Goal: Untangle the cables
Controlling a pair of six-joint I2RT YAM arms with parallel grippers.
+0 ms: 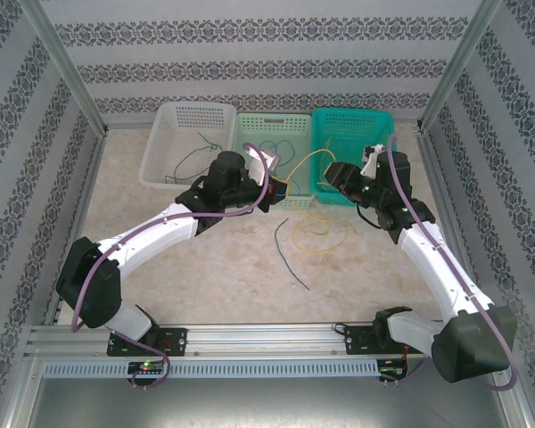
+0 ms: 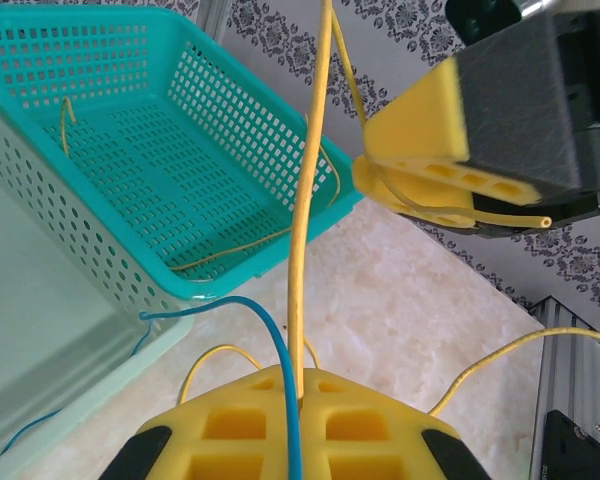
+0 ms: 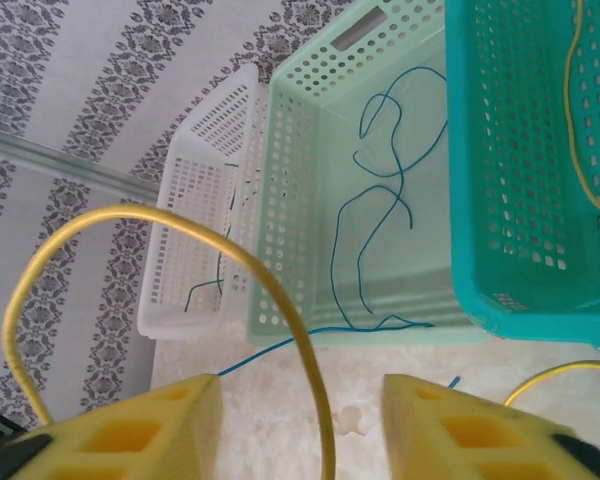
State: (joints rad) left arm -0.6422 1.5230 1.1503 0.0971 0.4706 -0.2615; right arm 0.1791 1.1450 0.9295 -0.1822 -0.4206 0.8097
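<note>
From where I stand, the marbled tabletop (image 1: pixel 223 267) carries three baskets along its far edge: a white basket (image 1: pixel 192 107), a pale green basket (image 1: pixel 276 118) and a teal basket (image 1: pixel 352 113). Both arms reach in just before them. The left end effector (image 2: pixel 300 385) is closed on the yellow cable (image 2: pixel 302 220), which rises straight out from between its pads. The blue cable (image 2: pixel 265 340) curls into the same gap, though I can't say whether it is pinched too. The right end effector (image 3: pixel 302 390) faces it with jaws apart. The yellow cable arches through the gap without either pad (image 3: pixel 130 435) touching it yet. Some cables lie sorted already, with a dark green strand (image 1: pixel 192 156) in the white basket and a thin blue strand (image 3: pixel 380 200) in the pale green one. A yellow loop (image 1: pixel 325 234) and a dark blue length (image 1: pixel 288 254) lie loose on the tabletop. To my eye the step is taking a second hold on the yellow cable so it can be drawn free of the blue. The right jaws should close squarely on yellow alone, near the left's hold. The arms should then part slowly, watching that the blue slips out rather than tightening or dragging against a basket wall.
</note>
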